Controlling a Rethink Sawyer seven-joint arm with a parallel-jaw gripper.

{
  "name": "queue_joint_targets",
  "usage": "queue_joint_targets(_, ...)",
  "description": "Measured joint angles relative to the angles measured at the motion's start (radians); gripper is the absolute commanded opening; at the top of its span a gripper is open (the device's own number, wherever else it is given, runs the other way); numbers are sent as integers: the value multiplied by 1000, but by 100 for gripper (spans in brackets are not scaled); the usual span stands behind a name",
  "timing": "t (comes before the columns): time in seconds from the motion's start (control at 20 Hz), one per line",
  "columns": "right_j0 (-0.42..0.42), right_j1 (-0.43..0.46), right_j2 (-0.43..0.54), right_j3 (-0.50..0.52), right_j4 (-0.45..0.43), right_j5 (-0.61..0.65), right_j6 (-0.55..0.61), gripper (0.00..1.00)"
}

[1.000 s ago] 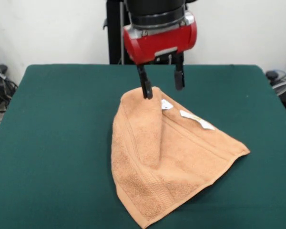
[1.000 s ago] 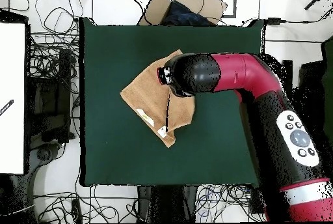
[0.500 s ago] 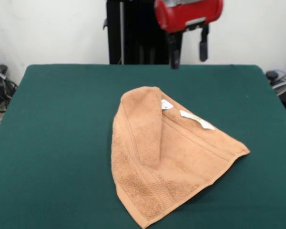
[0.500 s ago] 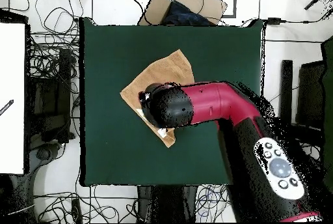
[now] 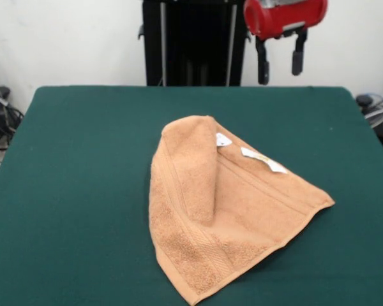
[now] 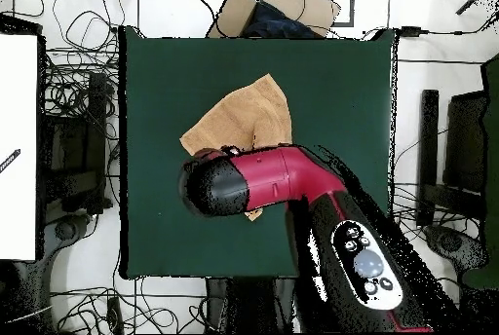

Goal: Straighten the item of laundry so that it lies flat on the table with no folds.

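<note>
On the green bench [image 5: 83, 191] a peach-orange towel [image 5: 242, 217] lies in a rough triangle, its rounded peak toward twelve o'clock and its points at three and seven o'clock. A folded flap [image 5: 191, 162] runs down from the peak over the cloth beneath. Two white labels [image 5: 263, 160] sit on the edge toward one o'clock. The red gripper [image 5: 279, 69] hangs clear above the middle of the bench, its fingers [image 5: 262, 64] apart, holding nothing.

Nubby, matt peach terry cloth for the towel [image 5: 226, 217], with flatter woven bands and a small smooth white label [image 5: 263, 160]; matt, felt-like dark green cover on the counter [image 5: 76, 191]; glossy red plastic-looking shell on the arm [image 6: 283, 177], dull black on the gripper [image 5: 278, 62].
</note>
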Motion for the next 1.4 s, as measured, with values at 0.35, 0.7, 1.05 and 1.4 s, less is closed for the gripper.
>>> queue_joint_targets(0.35,91,31,-110,0,1,-46,0,100)
queue_joint_targets(0.7,127,91,-178,0,4,-138,0,100)
queue_joint_targets(1.05,171,141,-252,0,13,-216,0,100)
queue_joint_targets(1.4,201,160,-286,0,51,-307,0,100)
